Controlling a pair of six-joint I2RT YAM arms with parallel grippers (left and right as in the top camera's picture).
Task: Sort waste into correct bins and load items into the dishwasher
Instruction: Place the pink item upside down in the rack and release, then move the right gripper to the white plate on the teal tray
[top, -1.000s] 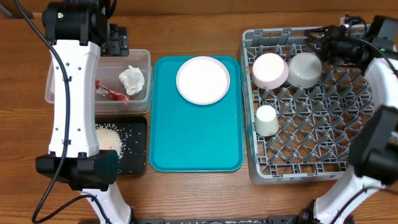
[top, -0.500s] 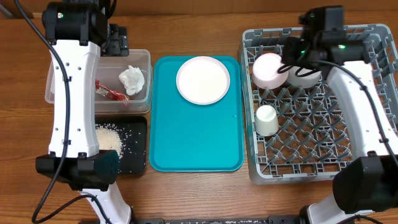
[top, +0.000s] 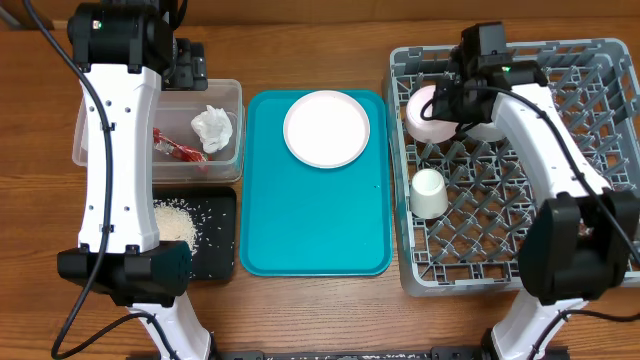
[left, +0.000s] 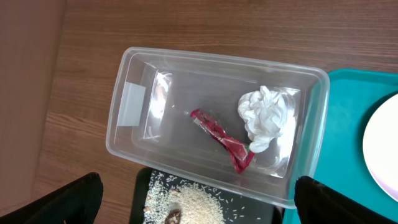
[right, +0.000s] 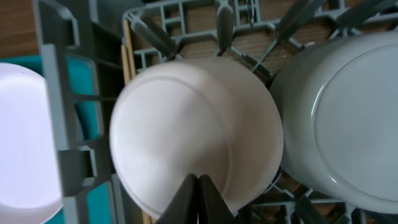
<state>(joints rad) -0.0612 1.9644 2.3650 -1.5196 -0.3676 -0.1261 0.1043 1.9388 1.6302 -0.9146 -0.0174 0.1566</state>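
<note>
My right fingers (right: 199, 198), pressed together, hang over a smooth round pinkish bowl (right: 193, 134) lying base-up in the grey pegged plastic rack (top: 490, 250), while my left fingers (left: 68, 200) stand spread above the clear rectangular plastic tub (left: 217, 59) holding a crumpled white napkin (left: 267, 115) and a red wrapper (left: 221, 137).

Bowls (top: 422, 120) and cup (top: 429, 193) crowd the dish rack's (top: 402, 250) left edge, its other pegs unoccupied; teal tray (top: 315, 220) bare in front of the plate (top: 326, 128)

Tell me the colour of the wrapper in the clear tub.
The wrapper is red, seen best in the left wrist view.
</note>
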